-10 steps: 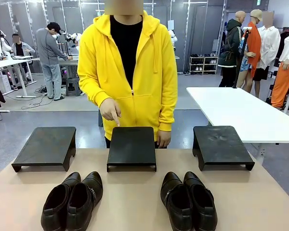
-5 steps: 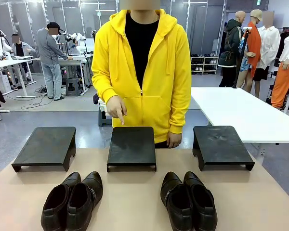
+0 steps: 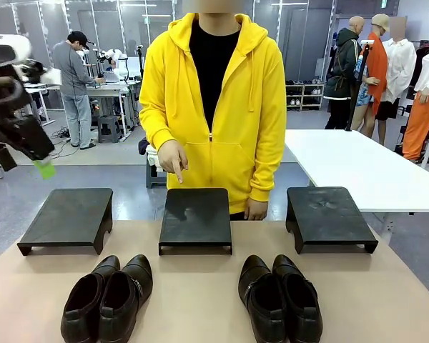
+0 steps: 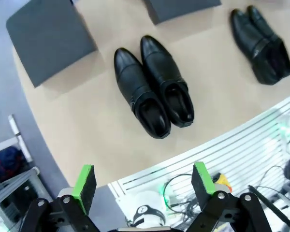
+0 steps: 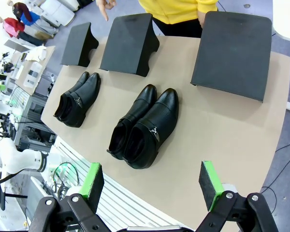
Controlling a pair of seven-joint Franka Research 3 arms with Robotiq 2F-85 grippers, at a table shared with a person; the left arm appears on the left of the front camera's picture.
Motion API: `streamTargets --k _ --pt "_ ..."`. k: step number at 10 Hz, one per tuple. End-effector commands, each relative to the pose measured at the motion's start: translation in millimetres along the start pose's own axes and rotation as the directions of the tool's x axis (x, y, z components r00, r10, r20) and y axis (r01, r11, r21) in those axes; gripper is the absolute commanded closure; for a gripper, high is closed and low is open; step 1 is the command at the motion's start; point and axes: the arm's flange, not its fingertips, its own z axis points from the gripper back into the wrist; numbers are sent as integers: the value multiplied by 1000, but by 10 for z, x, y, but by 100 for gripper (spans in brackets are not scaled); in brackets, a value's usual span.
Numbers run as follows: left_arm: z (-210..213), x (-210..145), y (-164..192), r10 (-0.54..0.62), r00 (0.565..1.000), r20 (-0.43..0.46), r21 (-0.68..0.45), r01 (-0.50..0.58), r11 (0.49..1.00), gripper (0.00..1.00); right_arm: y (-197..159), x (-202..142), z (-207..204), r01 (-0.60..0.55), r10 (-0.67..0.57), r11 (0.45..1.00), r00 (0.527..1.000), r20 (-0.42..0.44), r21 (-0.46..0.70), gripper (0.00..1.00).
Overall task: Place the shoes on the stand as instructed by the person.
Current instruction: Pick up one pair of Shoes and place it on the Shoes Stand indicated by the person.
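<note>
Left gripper and right gripper both gape wide, nothing in them. One black dress shoe pair sits at 7 o'clock on the table, the other pair at 5. Person's hand at 12 points down at the middle stand.

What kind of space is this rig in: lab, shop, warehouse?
Probably an open-plan robotics lab, not a shop: a workbench with people at equipment behind, loose cables on the grey floor, a shelf of shoes by the back wall.
</note>
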Motion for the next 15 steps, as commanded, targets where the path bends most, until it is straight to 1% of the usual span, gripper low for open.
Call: streamTargets --k 1,2,3,4,6,8,9,10,11,13,14,15 --pt "-66 109 -186 16 994 -111 51 -10 999 0 -13 2 -6 -19 19 1000 1000 9 14 0" --pt "-156 127 -320 40 988 -147 75 -29 997 0 -13 2 -6 -19 19 1000 1000 9 14 0" --pt "-269 111 -448 87 982 -170 105 -70 992 0 -13 2 -6 -19 19 1000 1000 9 14 0" --pt "-399 57 -546 109 980 -166 83 -97 992 0 -13 2 -6 -19 19 1000 1000 9 14 0" --pt "-786 -182 -619 204 963 -178 49 -199 979 0 -13 2 -6 -19 19 1000 1000 9 14 0" --pt "-1124 -371 -717 269 951 -155 49 -264 963 0 -13 2 -6 -19 19 1000 1000 9 14 0" --pt "-1317 -425 -736 281 951 -132 30 -279 960 0 -13 2 -6 -19 19 1000 1000 9 14 0" --pt "-1527 -443 -735 284 952 -118 17 -284 959 0 -13 2 -6 -19 19 1000 1000 9 14 0" --pt "-1691 -427 -727 293 950 -105 30 -291 956 0 -13 2 -6 -19 19 1000 1000 9 14 0" --pt "-2022 -430 -712 350 930 -111 37 -348 937 0 -13 2 -6 -19 19 1000 1000 9 14 0" --pt "-2176 -471 -728 375 921 -105 9 -376 926 0 -13 2 -6 -19 19 1000 1000 9 14 0" --pt "-2312 -502 -761 380 920 -97 1 -381 924 0 -13 2 -6 -19 19 1000 1000 9 14 0"
